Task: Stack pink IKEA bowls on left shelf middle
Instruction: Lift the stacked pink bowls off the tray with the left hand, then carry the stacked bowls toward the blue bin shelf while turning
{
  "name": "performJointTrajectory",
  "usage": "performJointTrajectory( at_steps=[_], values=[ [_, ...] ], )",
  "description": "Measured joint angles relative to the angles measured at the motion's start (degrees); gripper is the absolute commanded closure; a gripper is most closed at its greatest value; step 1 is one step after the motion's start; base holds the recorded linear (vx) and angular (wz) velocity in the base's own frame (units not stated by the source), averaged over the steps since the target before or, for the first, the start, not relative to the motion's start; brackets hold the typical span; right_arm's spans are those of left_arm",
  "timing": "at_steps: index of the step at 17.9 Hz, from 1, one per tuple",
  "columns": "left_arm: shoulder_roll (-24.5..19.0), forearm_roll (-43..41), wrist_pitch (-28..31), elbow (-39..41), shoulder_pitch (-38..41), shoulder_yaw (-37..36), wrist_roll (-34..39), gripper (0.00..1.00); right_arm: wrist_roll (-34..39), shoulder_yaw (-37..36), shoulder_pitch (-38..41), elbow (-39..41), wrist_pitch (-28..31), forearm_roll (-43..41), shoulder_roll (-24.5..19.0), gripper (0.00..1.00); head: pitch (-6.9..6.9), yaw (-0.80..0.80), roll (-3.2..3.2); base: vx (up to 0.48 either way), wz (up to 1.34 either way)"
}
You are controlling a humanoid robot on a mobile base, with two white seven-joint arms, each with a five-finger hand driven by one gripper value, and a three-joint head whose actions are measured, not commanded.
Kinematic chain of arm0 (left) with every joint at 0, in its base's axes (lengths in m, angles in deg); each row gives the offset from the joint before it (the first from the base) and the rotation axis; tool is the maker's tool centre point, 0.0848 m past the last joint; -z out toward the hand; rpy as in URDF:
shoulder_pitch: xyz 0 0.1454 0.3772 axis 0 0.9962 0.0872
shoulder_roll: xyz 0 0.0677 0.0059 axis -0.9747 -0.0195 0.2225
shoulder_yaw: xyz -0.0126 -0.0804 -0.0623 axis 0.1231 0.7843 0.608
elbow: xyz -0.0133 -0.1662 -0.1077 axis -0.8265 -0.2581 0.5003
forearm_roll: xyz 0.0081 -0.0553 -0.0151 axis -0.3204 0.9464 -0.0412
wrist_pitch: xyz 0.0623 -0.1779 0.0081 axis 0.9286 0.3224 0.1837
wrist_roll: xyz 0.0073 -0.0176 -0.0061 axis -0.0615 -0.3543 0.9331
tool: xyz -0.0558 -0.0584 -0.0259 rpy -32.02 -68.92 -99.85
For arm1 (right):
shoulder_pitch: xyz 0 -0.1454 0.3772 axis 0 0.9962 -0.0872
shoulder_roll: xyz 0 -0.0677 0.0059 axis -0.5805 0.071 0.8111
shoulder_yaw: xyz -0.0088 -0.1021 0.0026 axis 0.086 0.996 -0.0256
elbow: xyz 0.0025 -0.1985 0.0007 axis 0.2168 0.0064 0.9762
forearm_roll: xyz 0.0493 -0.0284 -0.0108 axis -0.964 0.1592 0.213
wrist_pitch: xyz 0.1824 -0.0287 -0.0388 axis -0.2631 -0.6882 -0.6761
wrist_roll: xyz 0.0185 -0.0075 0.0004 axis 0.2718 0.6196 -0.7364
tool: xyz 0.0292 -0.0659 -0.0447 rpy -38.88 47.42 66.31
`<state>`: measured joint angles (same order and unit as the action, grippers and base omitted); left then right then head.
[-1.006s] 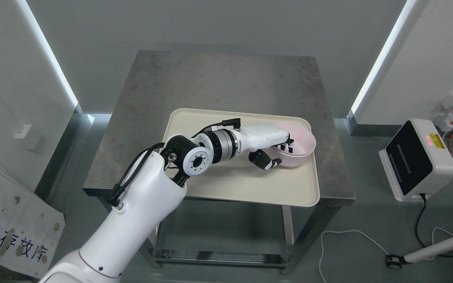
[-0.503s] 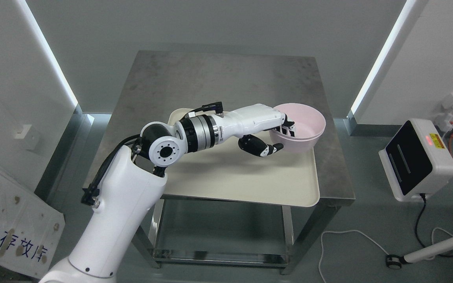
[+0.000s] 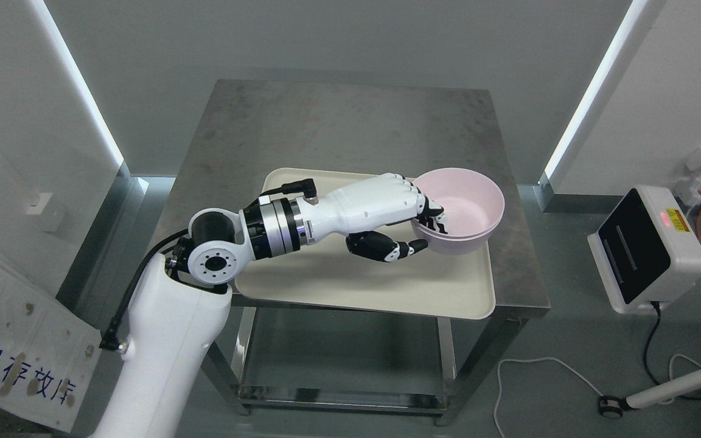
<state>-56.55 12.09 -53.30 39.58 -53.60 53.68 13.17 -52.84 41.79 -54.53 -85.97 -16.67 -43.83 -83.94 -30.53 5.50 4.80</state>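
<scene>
We see our left hand (image 3: 396, 216) reaching in from the lower left and grasping the pink bowl (image 3: 461, 210) by its near-left rim: the fingers (image 3: 434, 217) hook over the rim into the bowl, and the thumb (image 3: 400, 249) presses against the outer wall beneath. The bowl sits upright with its opening facing up, over the far right corner of the cream tray (image 3: 362, 286); a second rim line just below the top edge suggests there may be two nested bowls, though we cannot tell for sure, nor whether the bowl touches the tray. The tray lies on the steel table (image 3: 338, 125) toward its near edge, slightly overhanging it. On the floor to the right stands a white box with a dark panel (image 3: 645, 249).
</scene>
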Motion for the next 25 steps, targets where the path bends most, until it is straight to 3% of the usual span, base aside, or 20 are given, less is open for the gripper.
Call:
performJointTrajectory(
  at_steps=[7, 25],
  values=[
    [0.0, 0.9, -4.4, 2.8, 4.6, 3.1, -0.1, 0.98, 0.0, 0.0, 0.0, 0.0, -0.1, 0.0, 0.0, 0.0, 0.0, 0.0, 0.0, -0.099, -0.05],
    [0.0, 1.7, -5.5, 6.7, 10.5, 10.0, -0.1, 0.97, 0.0, 0.0, 0.0, 0.0, 0.0, 0.0, 0.0, 0.0, 0.0, 0.0, 0.0, -0.223, 0.12]
  ],
)
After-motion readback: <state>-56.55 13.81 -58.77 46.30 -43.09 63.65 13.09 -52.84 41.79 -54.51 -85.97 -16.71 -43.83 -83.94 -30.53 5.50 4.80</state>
